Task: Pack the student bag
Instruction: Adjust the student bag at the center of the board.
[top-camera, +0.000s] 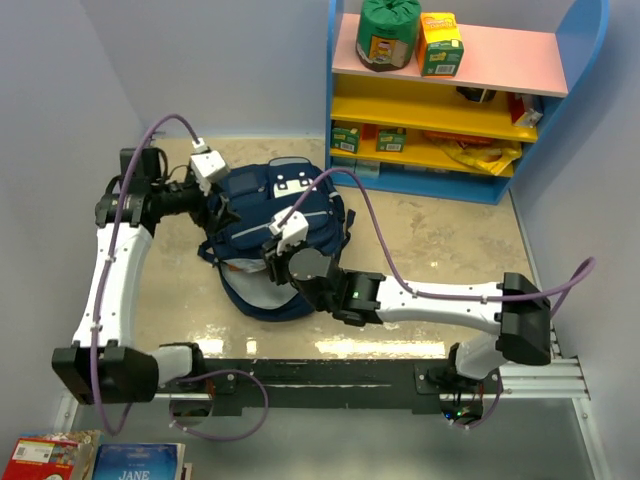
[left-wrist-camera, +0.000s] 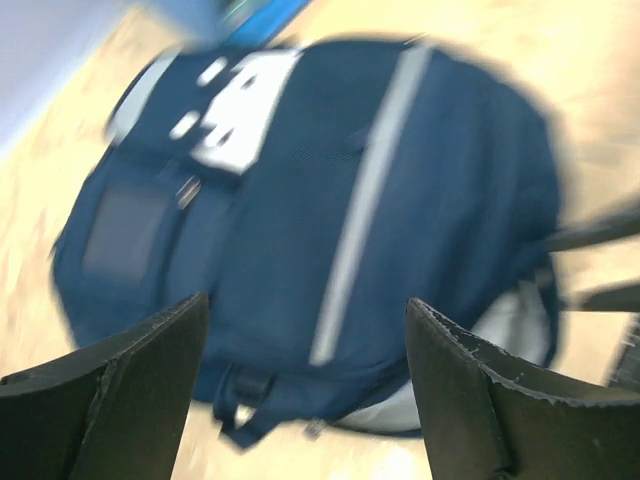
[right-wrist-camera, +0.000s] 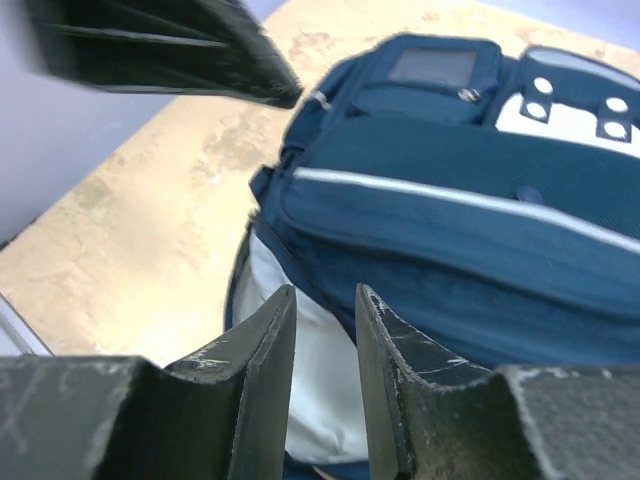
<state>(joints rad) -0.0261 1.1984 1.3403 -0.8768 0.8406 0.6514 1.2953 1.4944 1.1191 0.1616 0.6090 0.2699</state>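
Observation:
The student bag (top-camera: 290, 215) lies on the tan table top, navy blue with white patches and a pale stripe. Its near end gapes and shows white lining (right-wrist-camera: 310, 390). My left gripper (top-camera: 218, 208) hovers at the bag's left side. In the blurred left wrist view it (left-wrist-camera: 305, 330) stands wide open over the bag (left-wrist-camera: 300, 200) with nothing between its fingers. My right gripper (top-camera: 272, 262) is at the bag's near opening. Its jaws (right-wrist-camera: 324, 292) stand a narrow gap apart, just above the bag (right-wrist-camera: 450, 200), with lining showing through the gap and nothing pinched.
A blue shelf unit (top-camera: 450, 100) with pink and yellow boards stands at the back right, holding a green pack (top-camera: 388, 35), an orange box (top-camera: 440, 43) and other items. Books (top-camera: 100, 460) lie below the table's near left corner. Walls close in on the left and right.

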